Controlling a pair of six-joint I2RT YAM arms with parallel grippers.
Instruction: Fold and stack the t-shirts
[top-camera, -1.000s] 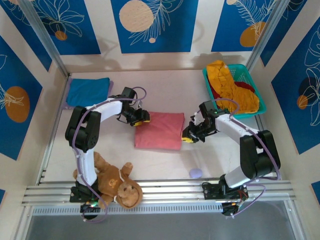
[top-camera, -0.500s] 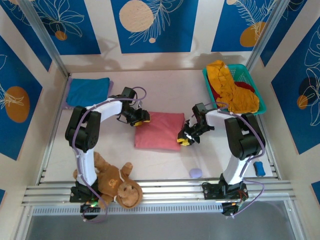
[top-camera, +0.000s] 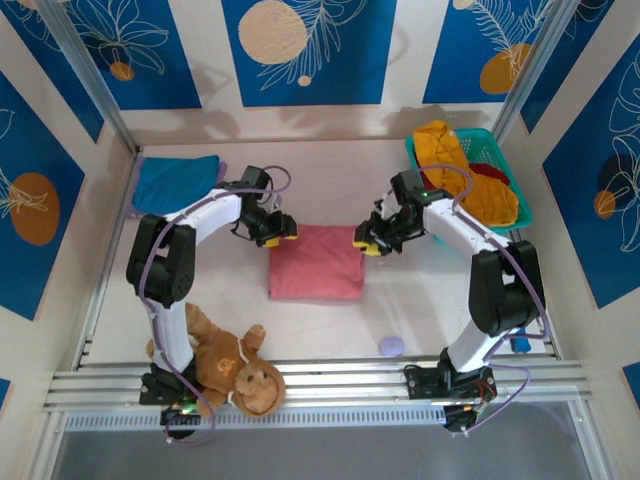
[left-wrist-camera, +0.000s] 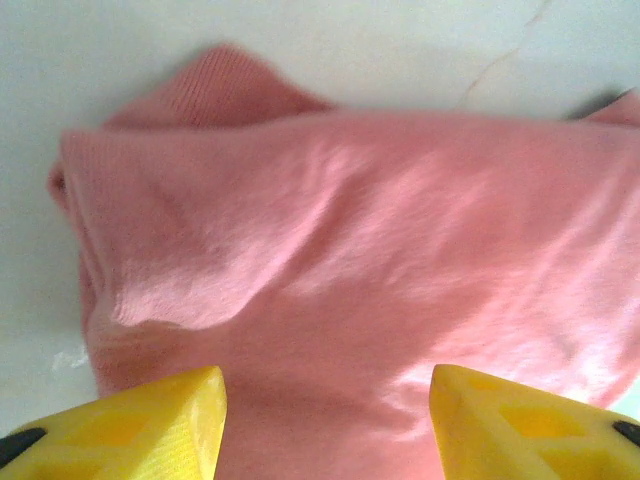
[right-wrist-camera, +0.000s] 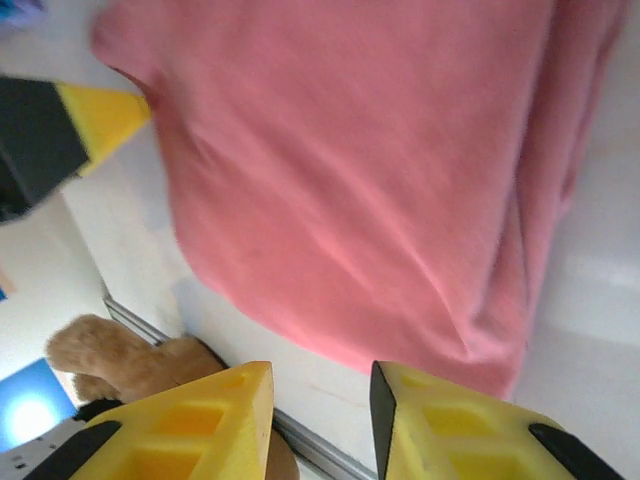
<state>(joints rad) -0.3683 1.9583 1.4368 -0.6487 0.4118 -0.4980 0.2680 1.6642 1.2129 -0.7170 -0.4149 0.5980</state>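
Note:
The salmon-pink t-shirt (top-camera: 316, 264) lies folded into a rectangle mid-table. My left gripper (top-camera: 277, 229) hangs over its far left corner, and in the left wrist view it (left-wrist-camera: 325, 425) is open with pink cloth (left-wrist-camera: 330, 250) spread below the wide gap. My right gripper (top-camera: 368, 243) is at the far right corner, open (right-wrist-camera: 320, 415) above bare table beside the shirt (right-wrist-camera: 350, 170), nothing between its fingers. A blue t-shirt (top-camera: 176, 182) lies folded at the far left. Mustard-yellow (top-camera: 455, 168) and dark red (top-camera: 492, 173) shirts sit in the basket.
The teal mesh basket (top-camera: 414, 160) stands at the far right. A brown plush monkey (top-camera: 236, 368) lies by the left arm's base, also seen from the right wrist (right-wrist-camera: 110, 350). A small lilac object (top-camera: 391, 346) and a blue one (top-camera: 517, 344) lie near the front rail.
My right gripper has swung from the shirt's near right edge to its far right corner. My left gripper has edged slightly away from the shirt's corner. The shirt stays folded.

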